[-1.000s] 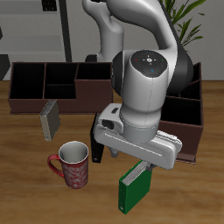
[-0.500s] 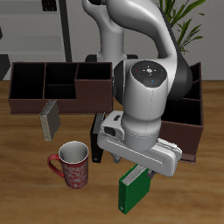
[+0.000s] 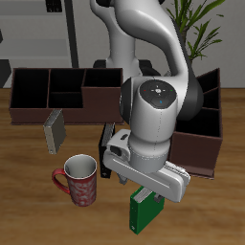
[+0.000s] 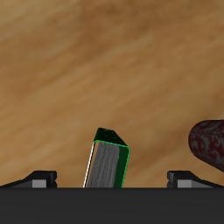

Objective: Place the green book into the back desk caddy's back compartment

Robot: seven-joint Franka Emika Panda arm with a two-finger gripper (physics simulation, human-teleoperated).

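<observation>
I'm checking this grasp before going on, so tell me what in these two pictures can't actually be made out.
- Gripper: exterior view, partly hidden under the arm's own body; wrist view shows a gap between each finger and the book, so the book is not gripped.
- Green book: exterior view, its upper end is covered by the arm; wrist view, cut off at the frame edge.
- Black book: exterior view, mostly behind the arm.
- Back desk caddy: one end behind the arm.
- Red mug: wrist view, cut off.

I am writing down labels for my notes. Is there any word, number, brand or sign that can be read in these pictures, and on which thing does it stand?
None: no text can be read in either view.
The green book shows plain covers and white page edges.
The red mug has a mottled pattern, no letters.
The grey book and the brown caddy are blank.
</observation>
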